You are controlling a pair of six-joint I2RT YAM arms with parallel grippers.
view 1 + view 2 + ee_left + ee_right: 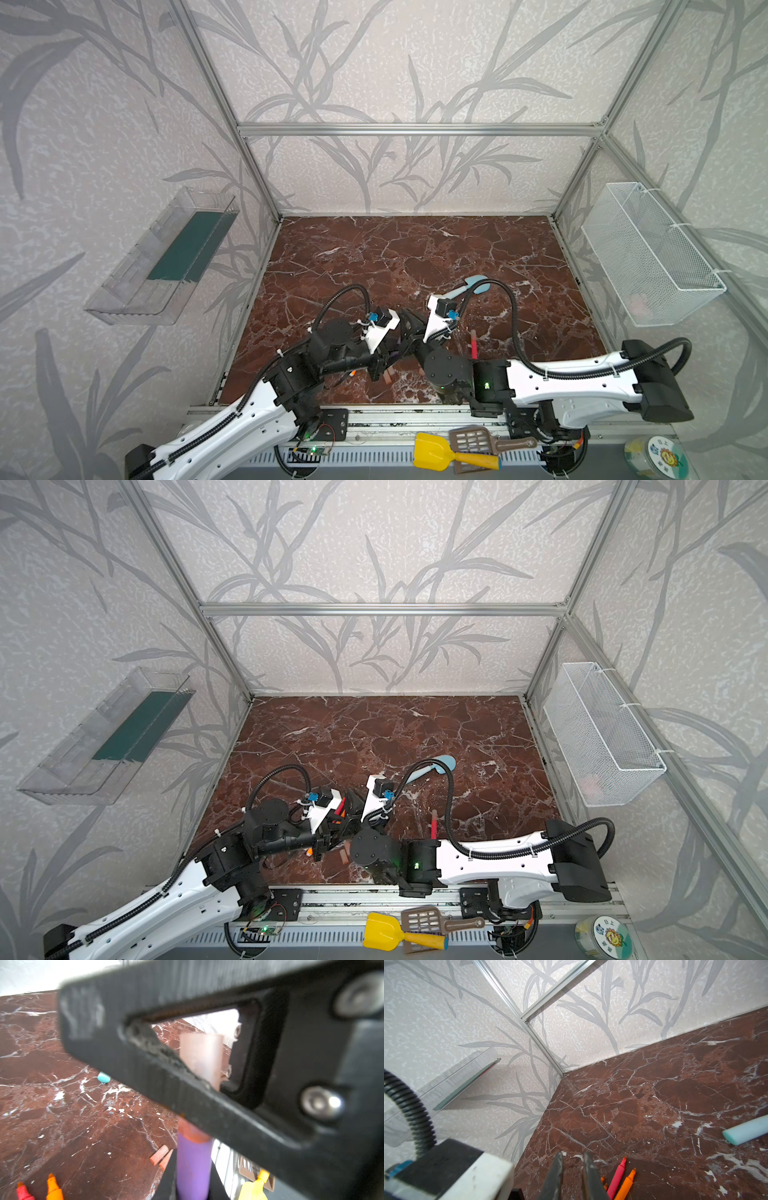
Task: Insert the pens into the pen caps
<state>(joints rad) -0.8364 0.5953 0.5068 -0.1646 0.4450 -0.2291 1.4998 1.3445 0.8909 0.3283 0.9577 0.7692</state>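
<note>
My left gripper (193, 1169) is shut on a purple pen (193, 1165), whose orange-tinted front end points up at a pale pen cap (200, 1057). That cap sits between the black fingers (207, 1109) of my right gripper (573, 1156), which is shut on it. In both top views the two grippers meet near the table's front middle, left (394, 348) and right (409, 322). A red-pink pen (617, 1176) and orange pens (627, 1184) lie on the marble below. Two loose caps (159, 1154) lie side by side. Another red-pink pen (473, 347) lies to the right with a pale cap on its far end.
A light-blue toy shovel (471, 286) lies just behind the grippers. A wire basket (652, 257) hangs on the right wall and a clear tray (166, 257) on the left. In front of the table's edge lie a yellow shovel (440, 453) and a brown scoop (478, 440).
</note>
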